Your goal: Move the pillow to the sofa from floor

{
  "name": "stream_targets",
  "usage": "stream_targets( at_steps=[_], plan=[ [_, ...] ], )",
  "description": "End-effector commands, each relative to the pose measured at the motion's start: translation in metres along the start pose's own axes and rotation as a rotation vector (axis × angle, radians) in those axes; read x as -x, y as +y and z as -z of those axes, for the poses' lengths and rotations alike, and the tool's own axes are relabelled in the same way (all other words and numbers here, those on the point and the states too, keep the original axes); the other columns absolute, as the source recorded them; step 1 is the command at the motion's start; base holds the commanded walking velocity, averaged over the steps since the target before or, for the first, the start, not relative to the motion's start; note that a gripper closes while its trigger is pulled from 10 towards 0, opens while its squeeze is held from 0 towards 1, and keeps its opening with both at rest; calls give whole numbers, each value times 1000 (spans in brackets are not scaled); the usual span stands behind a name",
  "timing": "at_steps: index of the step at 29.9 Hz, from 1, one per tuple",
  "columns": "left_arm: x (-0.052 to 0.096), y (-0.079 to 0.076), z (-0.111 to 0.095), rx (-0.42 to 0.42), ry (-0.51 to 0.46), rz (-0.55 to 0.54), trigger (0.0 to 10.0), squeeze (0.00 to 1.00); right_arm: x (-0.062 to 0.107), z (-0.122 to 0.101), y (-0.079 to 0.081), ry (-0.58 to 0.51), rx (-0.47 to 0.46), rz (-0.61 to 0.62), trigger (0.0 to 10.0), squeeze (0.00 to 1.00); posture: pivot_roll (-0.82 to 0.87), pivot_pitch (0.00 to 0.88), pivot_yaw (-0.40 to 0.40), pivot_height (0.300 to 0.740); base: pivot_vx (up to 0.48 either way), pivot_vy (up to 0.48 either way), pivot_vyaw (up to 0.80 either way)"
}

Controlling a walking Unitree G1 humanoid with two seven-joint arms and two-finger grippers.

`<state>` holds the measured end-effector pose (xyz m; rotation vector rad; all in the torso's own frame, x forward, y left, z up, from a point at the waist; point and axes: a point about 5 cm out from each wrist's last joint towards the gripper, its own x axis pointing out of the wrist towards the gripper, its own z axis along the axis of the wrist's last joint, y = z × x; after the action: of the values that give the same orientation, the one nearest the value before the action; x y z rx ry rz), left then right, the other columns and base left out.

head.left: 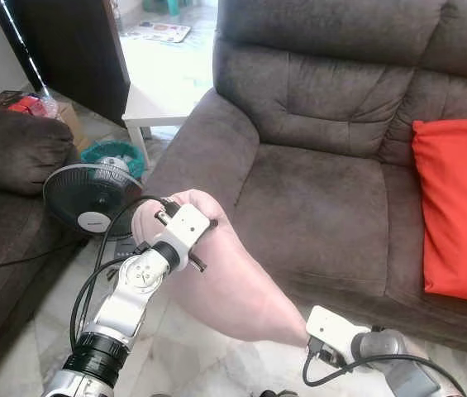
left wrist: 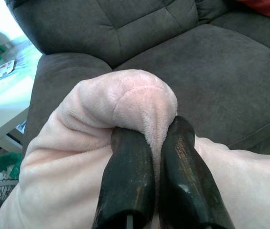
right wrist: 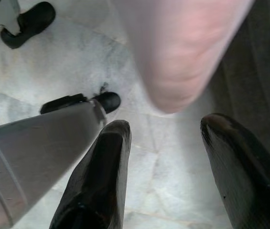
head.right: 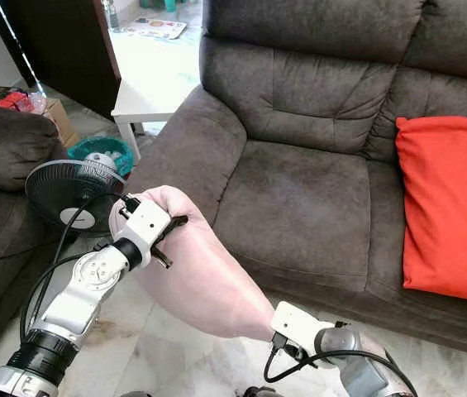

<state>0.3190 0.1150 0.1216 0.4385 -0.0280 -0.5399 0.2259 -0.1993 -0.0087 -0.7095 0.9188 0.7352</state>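
Pale pink pillow [head.left: 225,281] is held up off the floor [head.left: 183,356], hanging in the air just in front of the grey sofa [head.left: 324,190], near the sofa's armrest with its upper end above the seat cushion's front edge. It is not on the sofa yet.

Left gripper [left wrist: 149,157] has the pillow's top corner: both black fingers [left wrist: 127,181] squeezed nearly together with a fold of pink plush pinched between them. In the head views the left gripper sits at the upper end of the pillow, close to the sofa armrest.

Right gripper [right wrist: 166,157] is at the pillow's lower end, close to the sofa's front. Its fingers [right wrist: 101,176] are spread wide apart with nothing between them; the pillow's bottom tip hangs just beyond the fingertips, not touching. Marble floor shows through the gap.

Red cushion [head.left: 458,207] lies on the sofa seat, at the far end from the armrest, leaning against the backrest. The seat section next to the armrest is bare fabric.

Beside the sofa armrest, on the floor: a dark table fan [head.left: 91,197] facing up, and a teal basket [head.left: 116,153] behind it; contents of the basket too hidden to tell. A white bench [head.left: 154,107] stands just beyond the armrest. A second dark couch [head.left: 10,174] sits across from the sofa on the fan's other side, with a cardboard box [head.left: 68,120] holding something red and plastic-wrapped behind it.
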Motion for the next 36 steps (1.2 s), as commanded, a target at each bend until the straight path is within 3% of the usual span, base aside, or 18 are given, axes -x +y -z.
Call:
stream_targets(
  at_steps=[1, 10, 15, 16, 17, 18, 27, 36],
  plan=[
    [-5, 12, -21, -29, -95, -49, 10000, 0, -2, 5, 5, 14, -16, -19, 10000, 1000, 100, 94, -19, 740, 0, 0, 0],
    [-6, 11, -20, -24, -94, -53, 10000, 0, -6, 7, 1, -18, -72, 43, 10000, 1000, 97, 89, -21, 740, 0, 0, 0],
    [-7, 12, -21, -27, -95, -57, 10000, 0, -10, 0, -2, -64, -162, 91, 10000, 1000, 100, 86, -21, 740, 0, 0, 0],
    [-7, 13, -21, -27, -96, -58, 10000, 0, -11, -1, -1, -65, -169, 90, 10000, 788, 100, 86, -21, 740, 0, 0, 0],
    [-7, 13, -21, -27, -96, -59, 10000, 0, -12, -1, 0, -64, -176, 81, 10000, 118, 100, 86, -21, 740, 0, 0, 0],
    [-7, 13, -21, -27, -96, -60, 10000, 0, -13, -1, 1, -66, -178, 73, 10000, 0, 102, 85, -22, 740, 0, 0, 0],
    [-7, 14, -22, -25, -103, -66, 10000, 0, -23, -2, 12, -82, -220, 28, 10000, 0, 104, 90, -22, 740, 0, 0, 0],
    [-7, 12, -23, -17, -105, -61, 10000, 0, -37, -7, 14, -104, -301, 106, 10000, 0, 110, 93, -24, 740, 0, 0, 0]
  ],
)
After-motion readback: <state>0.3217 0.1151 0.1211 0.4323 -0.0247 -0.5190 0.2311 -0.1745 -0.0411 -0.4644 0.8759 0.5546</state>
